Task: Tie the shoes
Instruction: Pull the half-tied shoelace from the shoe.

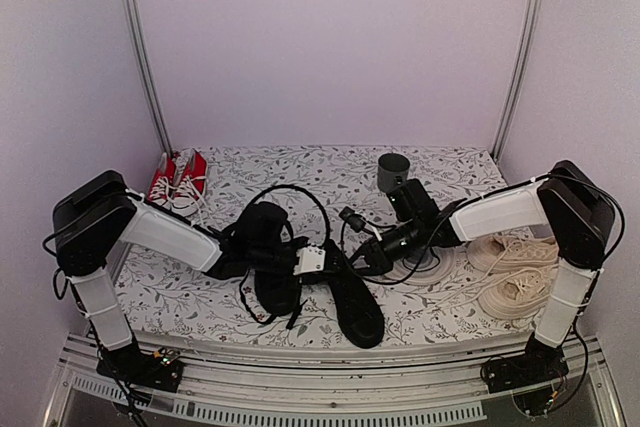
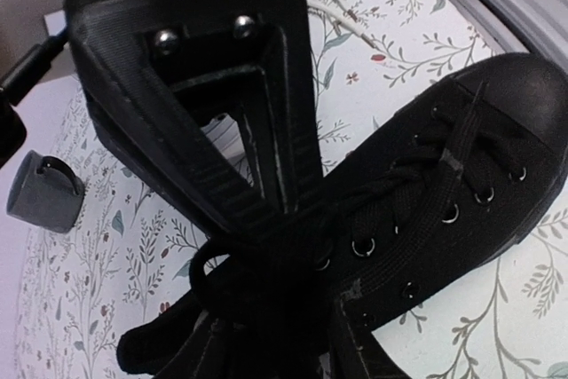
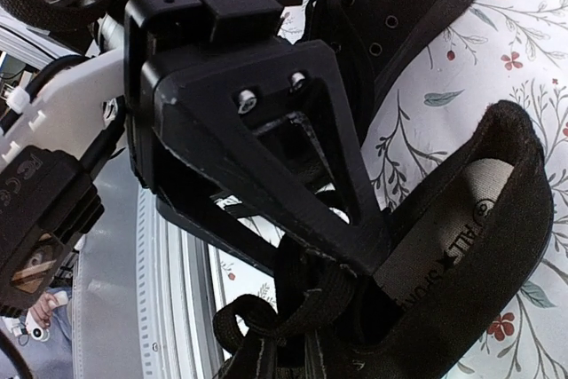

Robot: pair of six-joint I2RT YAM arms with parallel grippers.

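The shoes were made of matt black cloth, with shiny metal lace rings (small ones). The table was covered in smooth flowery cloth. The cup looked matt grey.

left gripper part-closed, right gripper narrow

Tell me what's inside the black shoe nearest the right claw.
In the right wrist view, the black shoe shows a pale printed insole at the heel. Farther in, the right claw and laces cover it.

Both arms have white shells with black joints and thin black cables. Each claw, left claw and right claw, is black ribbed plastic with two silver screws.
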